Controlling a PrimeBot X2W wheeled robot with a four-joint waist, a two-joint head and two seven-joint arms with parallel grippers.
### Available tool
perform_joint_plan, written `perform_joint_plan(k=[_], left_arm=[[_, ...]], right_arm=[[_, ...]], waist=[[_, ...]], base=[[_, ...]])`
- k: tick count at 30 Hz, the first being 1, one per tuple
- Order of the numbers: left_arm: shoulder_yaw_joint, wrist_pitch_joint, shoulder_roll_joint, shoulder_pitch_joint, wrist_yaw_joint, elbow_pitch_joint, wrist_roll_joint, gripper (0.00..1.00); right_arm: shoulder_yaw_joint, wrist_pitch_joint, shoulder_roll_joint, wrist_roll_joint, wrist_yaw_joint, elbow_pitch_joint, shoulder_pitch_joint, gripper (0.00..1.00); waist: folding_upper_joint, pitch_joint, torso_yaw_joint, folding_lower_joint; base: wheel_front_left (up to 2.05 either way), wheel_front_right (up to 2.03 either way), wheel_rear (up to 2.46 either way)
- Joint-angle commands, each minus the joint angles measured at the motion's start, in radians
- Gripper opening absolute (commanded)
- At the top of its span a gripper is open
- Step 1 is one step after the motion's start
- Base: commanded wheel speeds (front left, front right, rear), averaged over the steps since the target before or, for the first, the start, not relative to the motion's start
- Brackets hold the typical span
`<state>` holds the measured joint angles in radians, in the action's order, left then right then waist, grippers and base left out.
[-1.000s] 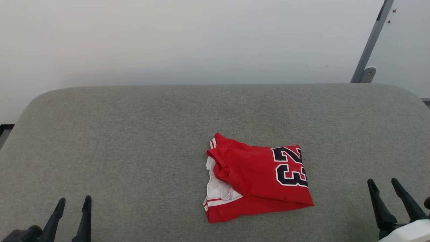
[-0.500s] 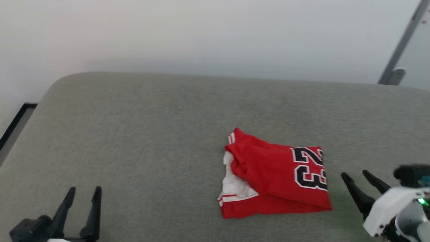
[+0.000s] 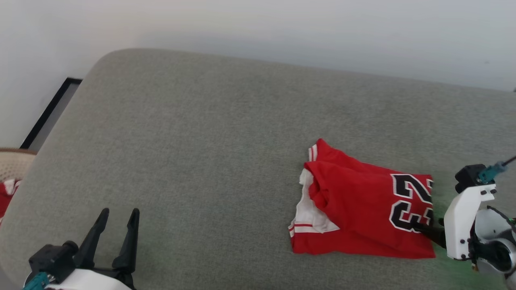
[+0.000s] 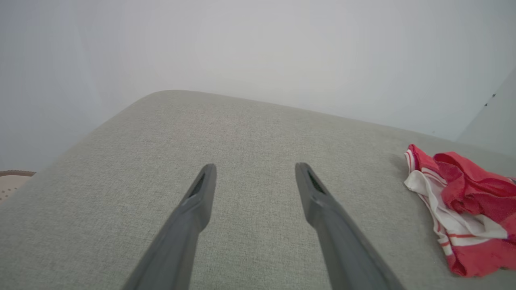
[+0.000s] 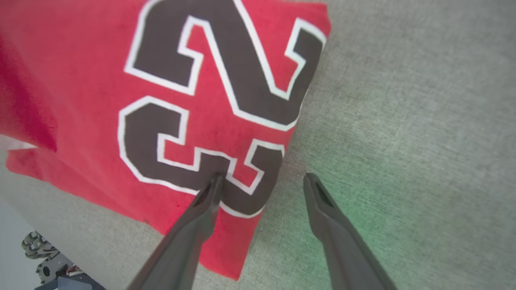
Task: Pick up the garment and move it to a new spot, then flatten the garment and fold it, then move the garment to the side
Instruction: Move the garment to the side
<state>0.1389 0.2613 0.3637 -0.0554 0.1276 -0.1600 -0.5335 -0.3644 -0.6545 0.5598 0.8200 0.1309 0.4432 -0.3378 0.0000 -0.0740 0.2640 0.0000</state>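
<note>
item 1, the garment (image 3: 354,209): red jersey, folded into a rough rectangle. it lies on the right half of the grey fabric surface (image 3: 201,141), towards the near edge. black numerals 23 with a white outline sit at its right end. a white sleeve with red-striped trim bunches out at its left end.

item 2, your right tool (image 5: 263,177): released, jaws spread wide, grasping nothing. it sits at the garment's right edge. one finger lies over the numeral 3, the other over bare surface just beyond the edge. you cannot tell whether that finger touches the cloth. a green glow tints the surface beside it.

item 3, your left tool (image 3: 121,210): released, jaws apart, empty. it is at the near left of the surface, well apart from the garment.

item 4, pale woven basket (image 3: 12,163): off the surface's left end, with red cloth (image 3: 5,197) inside it.
</note>
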Motion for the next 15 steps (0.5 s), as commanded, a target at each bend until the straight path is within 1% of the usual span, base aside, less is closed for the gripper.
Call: perform_joint_plan(k=[1,5,8,10,11,12,15], left_arm=[[0.003,0.005,0.000,0.021,0.003,-0.003,-0.004,1.00],[0.008,0.005,-0.005,0.037,0.003,-0.010,-0.014,1.00],[0.012,0.005,-0.009,0.049,0.003,-0.016,-0.022,1.00],[0.013,0.005,-0.014,0.057,0.003,-0.020,-0.029,1.00],[0.014,0.005,-0.017,0.062,0.003,-0.022,-0.032,1.00],[0.014,0.005,-0.019,0.066,0.003,-0.027,-0.035,1.00],[0.008,0.005,-0.021,0.084,0.003,-0.032,-0.043,1.00]], right_arm=[[-0.009,-0.039,-0.004,-0.010,-0.001,0.016,-0.024,1.00],[-0.020,-0.116,-0.039,-0.023,-0.001,0.067,-0.060,1.00],[-0.032,-0.160,-0.085,-0.021,0.000,0.111,-0.074,1.00],[-0.045,-0.164,-0.103,-0.033,0.000,0.120,-0.084,1.00],[-0.054,-0.165,-0.110,-0.030,0.000,0.115,-0.090,0.30],[-0.062,-0.160,-0.111,-0.030,0.000,0.107,-0.094,0.00],[-0.056,-0.150,-0.089,-0.036,-0.001,0.090,-0.112,0.00]], waist=[[0.0000,-0.020,0.021,0.0000],[0.0000,-0.038,0.036,0.0000],[0.0000,-0.050,0.041,0.0000],[0.0000,-0.060,0.043,0.0000],[0.0000,-0.065,0.044,0.0000],[0.0000,-0.069,0.043,0.0000],[0.0000,-0.081,0.033,0.0000]], base=[[0.00,0.00,0.00],[0.00,0.00,0.00],[0.00,0.00,0.00],[0.00,0.00,0.00],[0.00,0.00,0.00],[0.00,0.00,0.00],[0.00,0.00,0.00]])
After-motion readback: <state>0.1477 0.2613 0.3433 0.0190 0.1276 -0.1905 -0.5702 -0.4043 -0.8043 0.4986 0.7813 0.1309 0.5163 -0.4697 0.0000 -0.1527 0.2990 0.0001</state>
